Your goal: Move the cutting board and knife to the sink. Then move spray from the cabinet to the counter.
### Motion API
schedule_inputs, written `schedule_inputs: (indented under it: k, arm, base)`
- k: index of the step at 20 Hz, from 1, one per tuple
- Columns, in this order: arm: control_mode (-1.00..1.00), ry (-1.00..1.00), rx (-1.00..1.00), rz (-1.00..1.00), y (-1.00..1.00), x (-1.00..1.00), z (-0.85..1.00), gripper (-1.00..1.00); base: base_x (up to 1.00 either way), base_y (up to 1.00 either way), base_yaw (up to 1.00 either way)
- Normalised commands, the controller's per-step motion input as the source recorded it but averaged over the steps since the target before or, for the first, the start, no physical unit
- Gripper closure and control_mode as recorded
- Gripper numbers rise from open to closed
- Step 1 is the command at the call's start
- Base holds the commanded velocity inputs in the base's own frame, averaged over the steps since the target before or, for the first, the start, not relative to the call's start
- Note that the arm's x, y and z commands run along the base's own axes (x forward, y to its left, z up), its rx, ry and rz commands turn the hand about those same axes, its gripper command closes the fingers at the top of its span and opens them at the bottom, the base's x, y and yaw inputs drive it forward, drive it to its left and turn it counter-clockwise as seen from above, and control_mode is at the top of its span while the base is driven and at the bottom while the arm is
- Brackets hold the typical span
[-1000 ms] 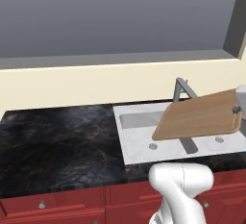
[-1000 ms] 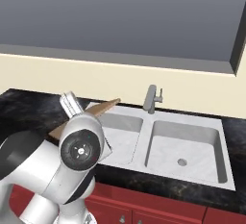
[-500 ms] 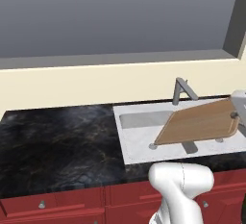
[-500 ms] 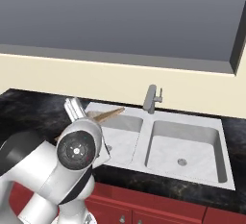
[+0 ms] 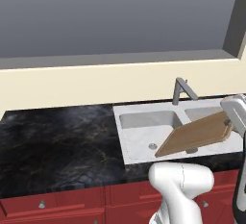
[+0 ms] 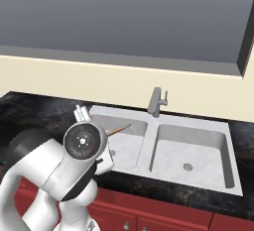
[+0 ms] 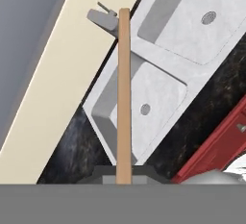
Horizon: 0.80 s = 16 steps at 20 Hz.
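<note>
Now cutting board [image 5: 199,135] over sink [image 5: 144,122]

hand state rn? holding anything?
Hand: closed on the cutting board, gripped by one edge and held tilted over the sink.

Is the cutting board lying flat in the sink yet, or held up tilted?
Tilted, held above the sink: the cutting board slopes down toward the left basin.
</note>
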Motion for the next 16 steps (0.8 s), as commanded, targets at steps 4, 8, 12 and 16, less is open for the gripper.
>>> schedule_inputs:
  k: [4,8,12,16]
  arm:
    - [-1.00,0.12,0.03,-0.03,0.00,0.25,-0.32,1.00]
    - [-1.00,0.08,0.07,-0.03,0.00,0.36,-0.27,1.00]
    - [-1.00,0.03,0.10,-0.03,0.00,0.41,-0.24,1.00]
    - [-1.00,0.00,0.11,-0.03,0.00,0.43,-0.22,1.00]
  base:
    - [0.00,0.00,0.00]
    - [0.00,0.00,0.00]
    - [0.00,0.00,0.00]
    - [0.00,0.00,0.00]
